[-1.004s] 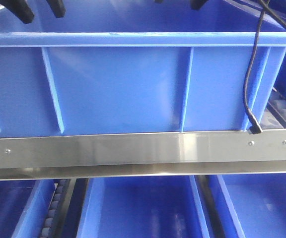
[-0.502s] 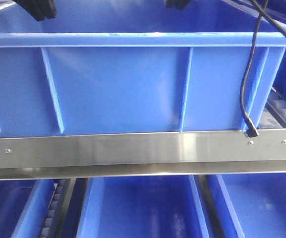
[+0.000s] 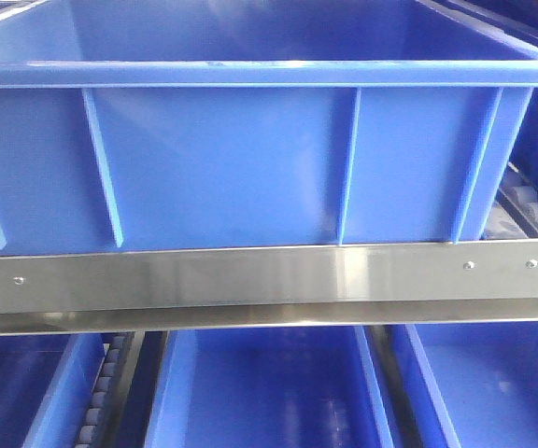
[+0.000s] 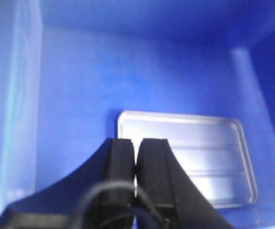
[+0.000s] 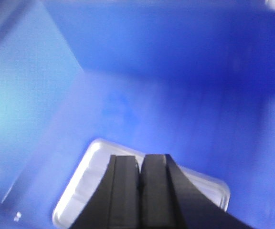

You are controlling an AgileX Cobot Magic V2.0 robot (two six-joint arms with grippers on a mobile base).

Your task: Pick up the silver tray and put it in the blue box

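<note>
Silver tray (image 4: 185, 160) lies flat on the floor of the blue box (image 3: 250, 159), seen from above in both wrist views; in the left wrist view it sits toward the near right part of the floor, apart from the left wall. The placing looks done. Left gripper (image 4: 136, 162) hangs above the tray with its black fingers pressed together on nothing, and the right gripper (image 5: 140, 179) does likewise over the tray's near end (image 5: 80, 191). Neither shows in the front view, where the box's ribbed wall and a steel rail (image 3: 269, 280) below it appear. By its look the tray is thin sheet metal: probably light, stiff, and slippery on its polished floor, with two long ridges that give no purchase. Its raised rim is the sensible place to pinch, one finger inside and one outside, ideally mid-way along a long edge so it does not tip.
</note>
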